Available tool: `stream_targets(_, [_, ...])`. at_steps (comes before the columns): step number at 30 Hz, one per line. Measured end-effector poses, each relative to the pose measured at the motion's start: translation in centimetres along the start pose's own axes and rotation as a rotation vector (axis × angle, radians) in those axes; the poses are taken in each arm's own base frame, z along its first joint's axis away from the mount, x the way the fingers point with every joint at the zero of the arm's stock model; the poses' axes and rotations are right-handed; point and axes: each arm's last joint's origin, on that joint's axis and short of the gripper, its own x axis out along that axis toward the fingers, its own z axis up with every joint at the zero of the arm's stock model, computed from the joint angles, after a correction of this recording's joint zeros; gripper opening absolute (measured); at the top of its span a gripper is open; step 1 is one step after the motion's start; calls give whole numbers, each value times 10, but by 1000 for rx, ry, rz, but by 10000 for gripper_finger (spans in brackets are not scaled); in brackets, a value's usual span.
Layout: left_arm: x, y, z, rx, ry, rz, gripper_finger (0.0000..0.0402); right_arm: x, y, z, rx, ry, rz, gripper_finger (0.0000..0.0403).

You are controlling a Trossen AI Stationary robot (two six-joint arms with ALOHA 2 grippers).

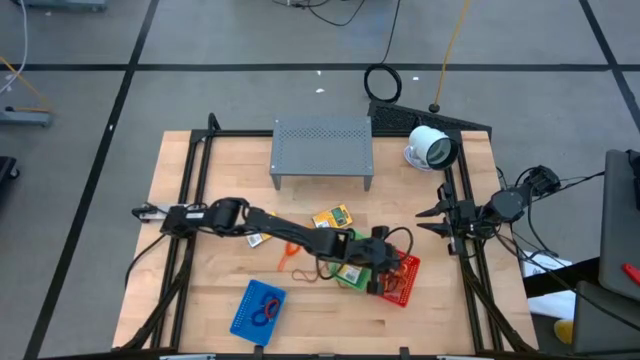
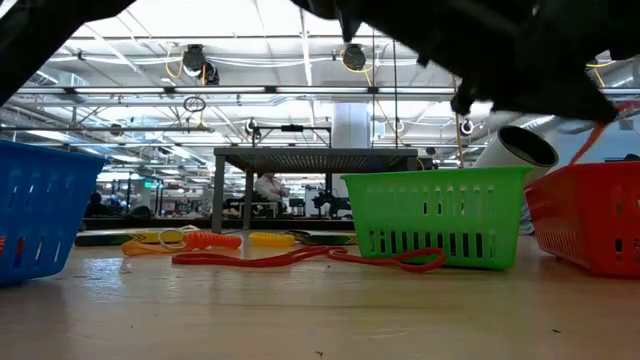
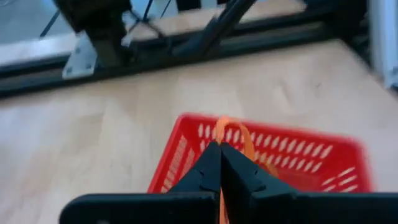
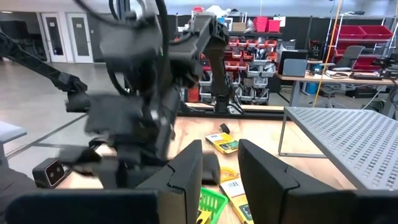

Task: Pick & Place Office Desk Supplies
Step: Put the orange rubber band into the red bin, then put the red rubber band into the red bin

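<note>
Green basket left of red basket [image 1: 403,283]. Above red basket, left tool [image 3: 220,151] clamped on orange rubber band [image 3: 239,135]. Right tool [image 4: 220,163] apart, empty, near desk's right edge.

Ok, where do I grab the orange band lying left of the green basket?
Come straight down on the orange band and pinch across one strand near its middle. It lies flat and thin on the table, so a side approach would likely catch nothing.
</note>
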Motion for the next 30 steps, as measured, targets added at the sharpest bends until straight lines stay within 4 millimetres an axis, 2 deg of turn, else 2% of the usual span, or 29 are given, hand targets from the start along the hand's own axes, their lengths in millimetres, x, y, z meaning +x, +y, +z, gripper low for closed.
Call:
stream_targets(4, [8,1,-11,-5,32,8,2,0,0,0,0,1,0,96])
stream_targets(13, [7,-6,-10,11,33,-35,40,0,0,0,0,1,0,94])
stream_targets(25, [6,-11,-10,38,31,-44,112,0,0,0,0,1,0,95])
stream_targets(30, [5,-19,-10,45,30,-54,149,0,0,0,0,1,0,94])
